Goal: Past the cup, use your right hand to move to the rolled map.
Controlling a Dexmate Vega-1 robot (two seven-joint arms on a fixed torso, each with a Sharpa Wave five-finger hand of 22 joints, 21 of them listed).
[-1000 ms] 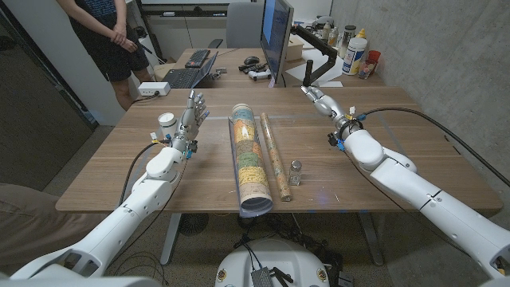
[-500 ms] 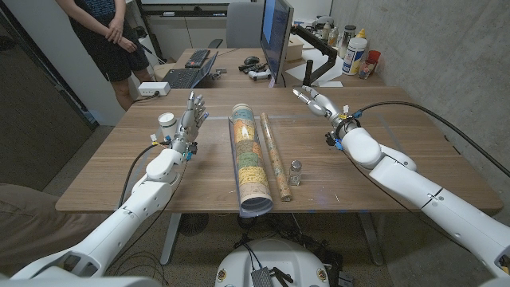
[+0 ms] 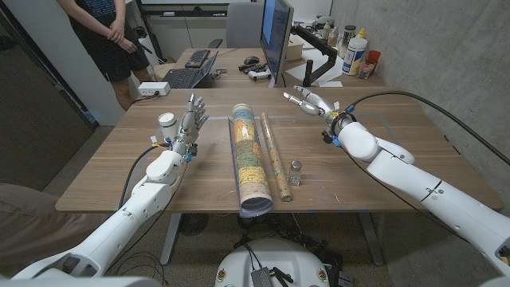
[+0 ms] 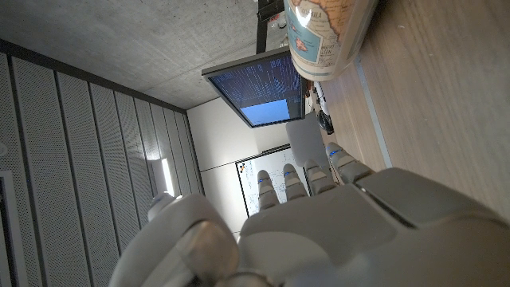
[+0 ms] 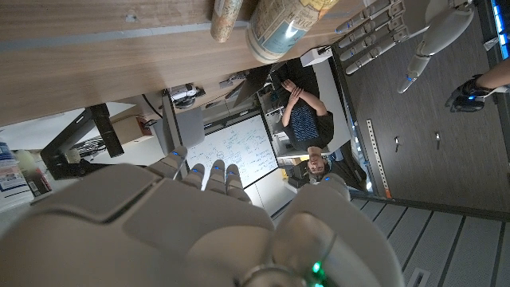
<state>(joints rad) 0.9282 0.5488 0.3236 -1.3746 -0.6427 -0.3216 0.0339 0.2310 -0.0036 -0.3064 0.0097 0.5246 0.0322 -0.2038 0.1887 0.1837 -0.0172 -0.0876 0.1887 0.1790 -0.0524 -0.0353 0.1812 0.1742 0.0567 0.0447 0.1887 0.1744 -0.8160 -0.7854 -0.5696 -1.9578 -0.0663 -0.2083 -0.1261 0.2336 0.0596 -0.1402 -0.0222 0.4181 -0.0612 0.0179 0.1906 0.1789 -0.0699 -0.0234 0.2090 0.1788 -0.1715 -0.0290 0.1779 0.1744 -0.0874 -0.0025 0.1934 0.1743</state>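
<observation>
Two rolled maps lie side by side mid-table, running front to back: a thick printed roll (image 3: 249, 159) and a thinner brown roll (image 3: 275, 155). Their ends show as the thick roll (image 5: 283, 24) and the thin roll (image 5: 227, 12); the thick roll's end (image 4: 327, 32) also shows in the left wrist view. A white cup (image 3: 166, 122) stands at the far left, just beside my left hand (image 3: 191, 115), which stands upright with fingers apart and holds nothing. My right hand (image 3: 309, 101) hovers past the far end of the thin roll, to its right, fingers loosely extended and empty.
A small glass jar (image 3: 295, 171) with a metal lid stands right of the thin roll. A monitor (image 3: 276, 36), laptop (image 3: 185, 76) and bottles (image 3: 355, 52) sit on the desk behind. A person (image 3: 103, 32) stands at the back left.
My right hand has swung leftward over the table's far side, nearer the far ends of the rolled maps. The left hand, cup and maps have not moved.
</observation>
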